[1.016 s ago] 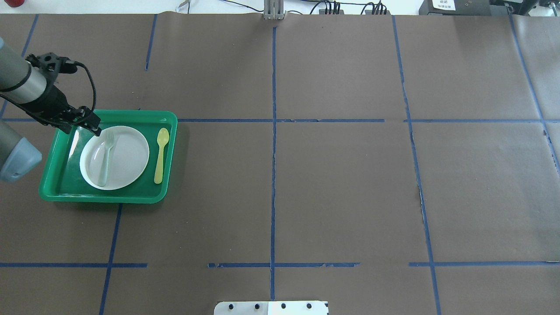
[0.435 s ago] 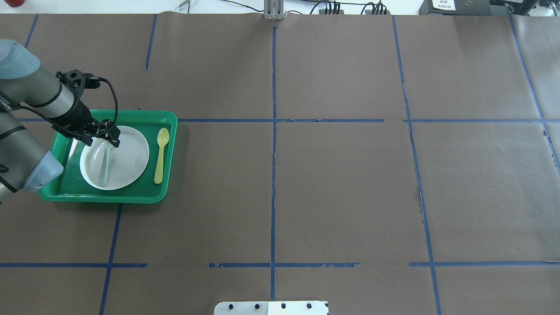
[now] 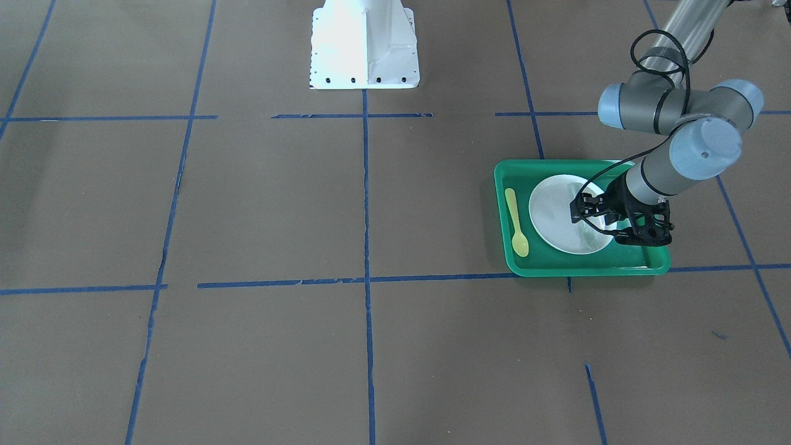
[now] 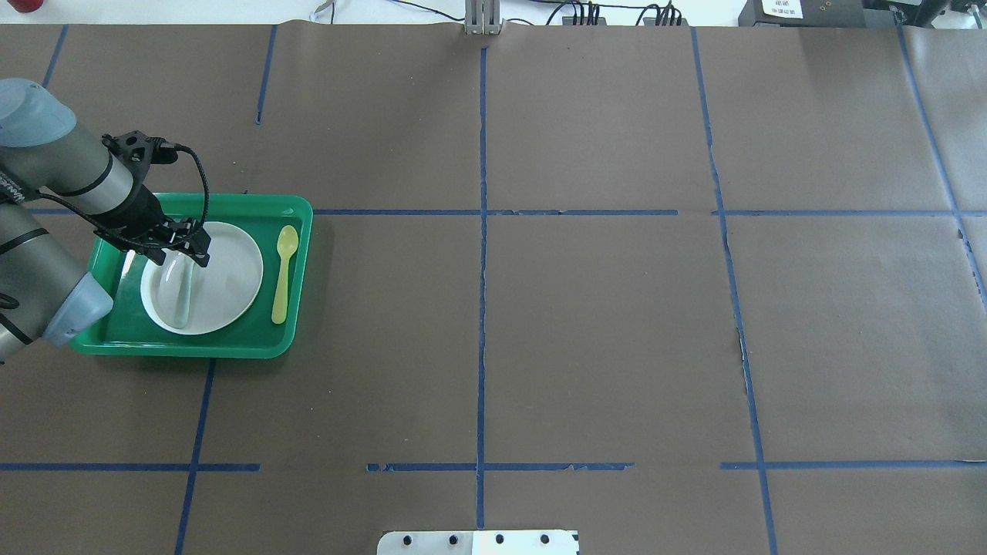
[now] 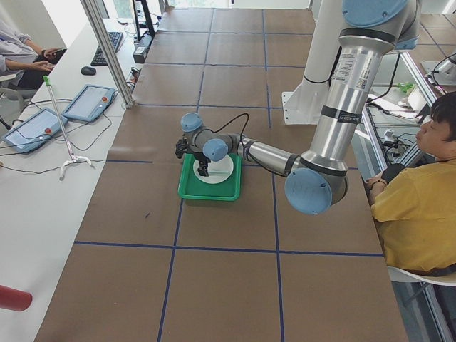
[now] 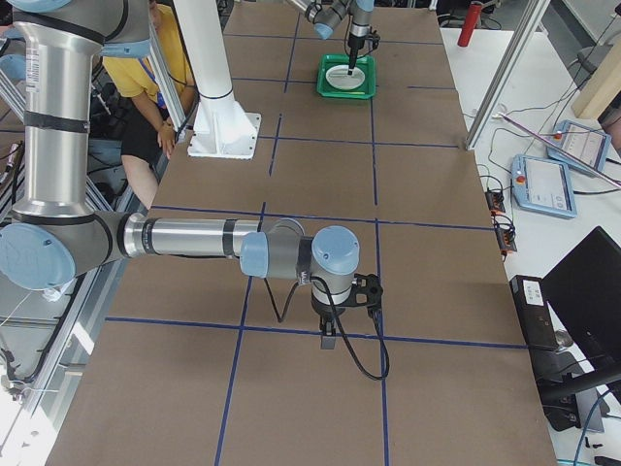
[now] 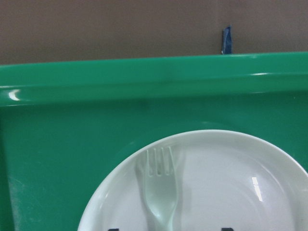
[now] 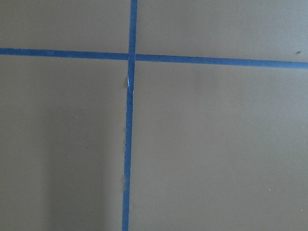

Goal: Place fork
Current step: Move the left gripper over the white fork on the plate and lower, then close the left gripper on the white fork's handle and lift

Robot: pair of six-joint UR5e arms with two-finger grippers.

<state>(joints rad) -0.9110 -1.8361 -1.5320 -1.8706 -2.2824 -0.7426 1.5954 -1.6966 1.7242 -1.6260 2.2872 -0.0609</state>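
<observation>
The pale translucent fork [image 7: 161,192] lies on the white plate [image 4: 231,277] in the green tray [image 4: 262,327], tines toward the tray's far wall. In the overhead view only its handle [image 4: 181,297] shows. My left gripper [image 4: 185,250] hangs low over the fork's tine end, open, with its fingertips [image 7: 227,229] on either side of the fork and not touching it. In the front view the left gripper [image 3: 584,210] hides part of the fork. My right gripper [image 6: 327,342] shows only in the right side view, above bare table, so I cannot tell its state.
A yellow-green spoon [image 4: 284,274] lies in the tray to the right of the plate. The tray sits at the table's far left. Brown paper with blue tape lines [image 4: 482,231] covers the table. The robot's white base [image 3: 364,43] stands at the middle edge.
My left gripper has moved from the tray's back left edge onto the plate and now covers the fork's tines. The fork, plate and spoon have not moved.
</observation>
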